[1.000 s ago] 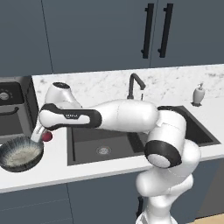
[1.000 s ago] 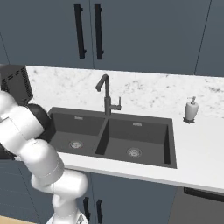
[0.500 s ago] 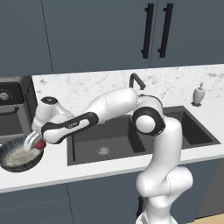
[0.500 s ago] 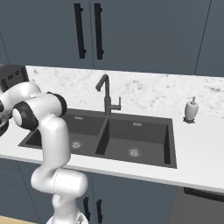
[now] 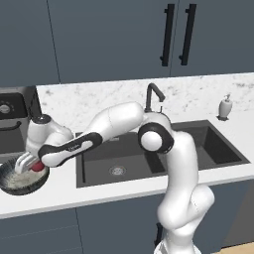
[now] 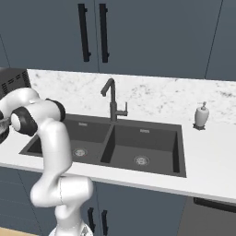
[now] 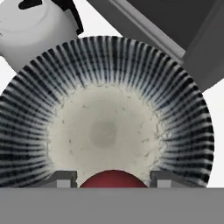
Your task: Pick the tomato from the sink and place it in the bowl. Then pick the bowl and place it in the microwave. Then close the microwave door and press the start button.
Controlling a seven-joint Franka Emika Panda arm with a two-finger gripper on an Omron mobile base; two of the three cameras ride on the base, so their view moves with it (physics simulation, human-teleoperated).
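Note:
The tomato (image 5: pixel 37 167) (image 7: pixel 113 179), small and red, sits between the fingertips of my gripper (image 5: pixel 30 166) (image 7: pixel 113 183), which is shut on it. It hangs just above the inside of the bowl (image 5: pixel 15 181) (image 7: pixel 105 131), a wide dish with dark streaked walls and a pale speckled bottom, standing on the white counter left of the sink (image 5: pixel 149 151) (image 6: pixel 138 138). In the hand view the bowl lies straight below the fingertips (image 7: pixel 61 179). The microwave and its door are partly in view at the far left.
A dark gooseneck tap (image 5: pixel 151 94) (image 6: pixel 110 97) rises behind the double sink. A soap dispenser (image 5: pixel 225 106) (image 6: pixel 201 116) stands at the right. A dark appliance (image 5: pixel 10 116) sits at the far left, and a pale grey rounded object (image 7: pixel 30 26) lies beside the bowl. Cabinet doors (image 5: pixel 173 34) hang above.
The arm has swung further left and down with the tomato, bringing the gripper from beside the bowl to low over its inside. The bowl has not moved.

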